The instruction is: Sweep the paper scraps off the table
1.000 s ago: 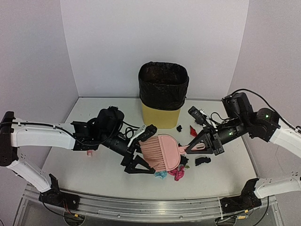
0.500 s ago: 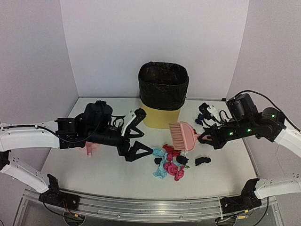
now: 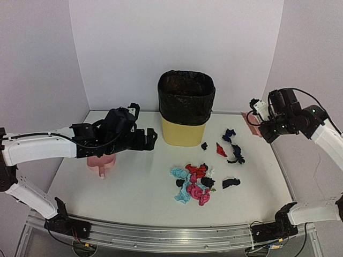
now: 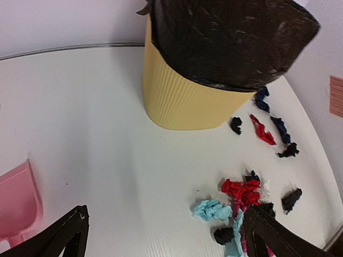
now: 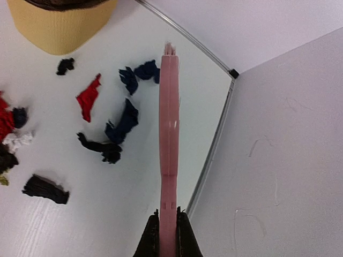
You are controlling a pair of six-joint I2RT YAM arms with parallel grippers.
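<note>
We see a yellow bin (image 3: pixel 182 133) on the white bench (image 3: pixel 134 198) ahead of the left fingers (image 4: pixel 59 241), paper scraps (image 3: pixel 193 184) to their right, a pink dustpan (image 3: pixel 101 161) close by.

Bin: black-lined yellow ribbed bin (image 3: pixel 186 128), upper centre of white tabletop (image 3: pixel 134 193).
Scraps: crumpled paper scraps (image 3: pixel 193 184), below and right of bin.
Dustpan: pink plastic dustpan (image 3: pixel 101 162), left.
Brush: pink plastic brush (image 3: pixel 248 116), far right.

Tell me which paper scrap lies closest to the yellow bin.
The small black scrap beside the bin; the red scrap lies farther right.
</note>
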